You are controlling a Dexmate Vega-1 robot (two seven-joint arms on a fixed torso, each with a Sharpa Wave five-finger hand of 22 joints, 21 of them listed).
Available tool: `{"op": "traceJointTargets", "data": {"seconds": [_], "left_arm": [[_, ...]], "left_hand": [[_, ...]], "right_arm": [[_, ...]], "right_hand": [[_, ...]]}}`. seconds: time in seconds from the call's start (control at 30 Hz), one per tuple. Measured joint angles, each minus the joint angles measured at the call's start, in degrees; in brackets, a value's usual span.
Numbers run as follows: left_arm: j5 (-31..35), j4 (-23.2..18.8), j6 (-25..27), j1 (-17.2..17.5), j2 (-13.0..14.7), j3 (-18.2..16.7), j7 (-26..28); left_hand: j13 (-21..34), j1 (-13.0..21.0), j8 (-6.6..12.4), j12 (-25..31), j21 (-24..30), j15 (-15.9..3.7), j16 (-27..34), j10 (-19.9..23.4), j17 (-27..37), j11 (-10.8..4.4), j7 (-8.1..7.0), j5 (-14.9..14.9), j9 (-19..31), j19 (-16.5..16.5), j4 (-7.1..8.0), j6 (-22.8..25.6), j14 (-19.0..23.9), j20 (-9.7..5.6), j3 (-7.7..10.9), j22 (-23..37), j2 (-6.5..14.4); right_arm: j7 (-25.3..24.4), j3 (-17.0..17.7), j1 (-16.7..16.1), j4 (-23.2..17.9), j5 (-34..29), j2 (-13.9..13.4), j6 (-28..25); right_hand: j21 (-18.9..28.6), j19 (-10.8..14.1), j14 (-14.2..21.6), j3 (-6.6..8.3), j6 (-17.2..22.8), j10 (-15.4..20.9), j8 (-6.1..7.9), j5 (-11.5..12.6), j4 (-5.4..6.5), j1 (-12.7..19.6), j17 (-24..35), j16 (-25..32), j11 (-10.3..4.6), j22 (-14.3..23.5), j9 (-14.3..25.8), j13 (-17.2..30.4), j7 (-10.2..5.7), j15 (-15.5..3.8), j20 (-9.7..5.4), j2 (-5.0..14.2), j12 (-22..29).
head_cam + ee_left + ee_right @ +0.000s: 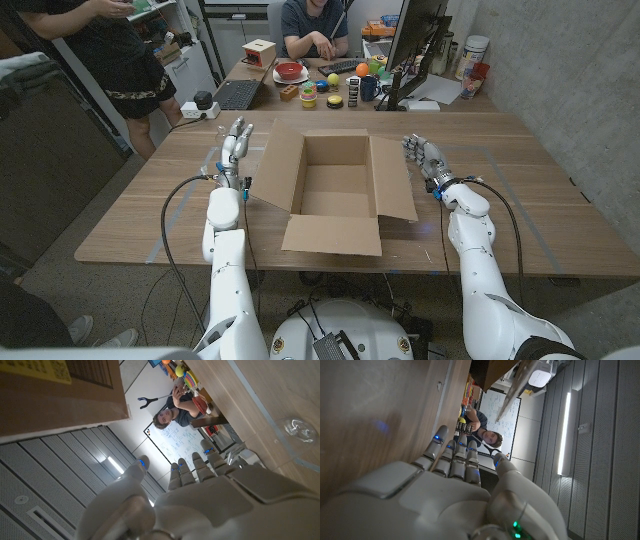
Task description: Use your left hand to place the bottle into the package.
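**Bottle not yet grasped, box open and waiting**

At centre left of the head view, a clear bottle [217, 163] seems to lie on the table [520, 190] just beside the left hand [236, 140]. It is so transparent there that its outline is hard to make out. The left wrist view shows it better, as a round, glassy, see-through form on the wood. The left hand is empty, with its fingers straight and slightly apart, and it stands between the bottle and the box [338, 150].

The box is plain brown corrugated cardboard. It sits in the middle of the frame with all four flaps folded outward and its floor bare. The near flap lies flat towards the robot, and the left flap slopes up close to the left hand.

At centre right, the right hand [422, 155] is also empty. Its fingers are extended and loosely spread, and it stands beside the right flap.

Risks, as I judge them:
- The bottle looks smooth and rounded, so a glancing touch could roll it away towards the table edge.
- Thin clear plastic may buckle or slip out of a hard squeeze.
- On the carry, the raised left flap is in the way. A low path could catch it and shove the light box or fold the flap inward over the opening.
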Motion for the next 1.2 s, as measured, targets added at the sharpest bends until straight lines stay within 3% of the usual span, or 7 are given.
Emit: {"op": "traceJointTargets", "data": {"seconds": [0.3,0.5,0.67,0.8,0.87,1.2], "left_arm": [[6.55,-1.13,-0.46,0.98,-1.65,0.45,8.58],[11.26,-2.07,0.79,1.76,-2.60,1.46,15.42],[14.42,-2.86,2.58,2.22,-2.98,2.25,19.77],[16.02,-3.72,4.49,2.54,-3.42,2.93,21.99],[16.52,-4.19,5.71,2.65,-3.69,3.04,22.76],[17.08,-5.99,10.43,2.91,-4.33,3.07,24.33]], "left_hand": [[0.00,-0.12,0.00,0.00,-1.33,0.29,0.00,-2.02,-0.16,0.42,0.25,-0.26,0.27,-1.57,-0.94,-2.51,-1.76,0.11,-2.70,0.08,-3.07],[0.00,-0.57,0.00,0.00,-3.22,0.11,-0.45,-4.74,-0.02,1.03,0.61,-0.27,0.27,-4.85,-1.37,-5.83,-4.68,0.04,-5.16,0.08,-5.94],[0.29,-1.08,0.00,0.00,-4.98,0.03,-0.80,-8.37,0.00,2.15,1.14,0.21,0.27,-6.57,-1.44,-9.86,-8.04,0.19,-7.06,0.35,-7.15],[0.29,-1.74,0.00,0.00,-6.19,1.29,-0.80,-11.57,0.27,3.84,1.72,0.66,0.54,-6.58,-1.01,-11.16,-10.36,0.21,-8.51,0.34,-8.14],[0.30,-1.80,0.00,0.00,-6.54,1.93,-0.80,-12.37,0.27,4.63,1.72,0.66,0.54,-6.93,-0.83,-11.16,-11.00,0.65,-9.14,0.34,-8.67],[0.56,-4.59,0.00,0.71,-7.83,3.86,-0.79,-13.97,0.53,6.90,2.88,1.06,0.80,-6.84,-0.24,-11.24,-12.92,6.51,-13.23,0.34,-11.90]], "right_arm": [[0.28,0.68,0.60,0.82,-0.84,0.49,0.42],[0.38,1.07,0.87,1.32,-1.22,0.60,0.62],[0.51,1.29,1.06,1.68,-1.39,0.63,0.78],[0.67,1.43,1.16,1.76,-1.54,0.64,0.98],[0.75,1.49,1.18,1.87,-1.62,0.64,1.07],[1.01,1.62,1.34,2.26,-1.87,0.55,1.35]], "right_hand": [[0.00,0.00,0.00,-0.28,0.00,0.00,0.00,0.00,0.28,-0.31,0.29,0.00,0.00,0.00,0.11,0.00,0.00,0.00,0.00,-0.31,0.00],[0.00,-0.01,0.00,-0.32,0.00,0.00,0.00,0.00,0.32,-0.70,0.29,0.00,0.00,-0.01,0.15,0.00,0.00,0.00,0.00,-0.08,0.00],[-0.44,-0.01,0.00,-0.55,0.00,0.00,0.00,0.00,0.54,-0.84,0.29,0.00,0.00,-0.01,0.15,0.00,0.00,0.00,0.00,-0.22,0.00],[-0.44,0.20,0.00,-0.59,0.00,0.00,0.00,0.00,0.58,-1.06,0.29,0.00,0.00,-0.01,0.15,0.00,0.00,0.00,0.21,-0.45,0.00],[-0.44,0.20,0.00,-0.78,0.00,0.00,0.00,0.00,0.78,-1.06,0.29,0.00,0.00,-0.01,0.15,0.00,0.00,0.00,0.21,-0.45,0.00],[-0.44,0.20,0.00,-0.78,0.00,0.00,0.00,0.00,0.78,-1.37,0.28,0.00,0.00,-0.01,0.14,0.00,0.00,0.00,0.21,-0.76,0.00]]}}
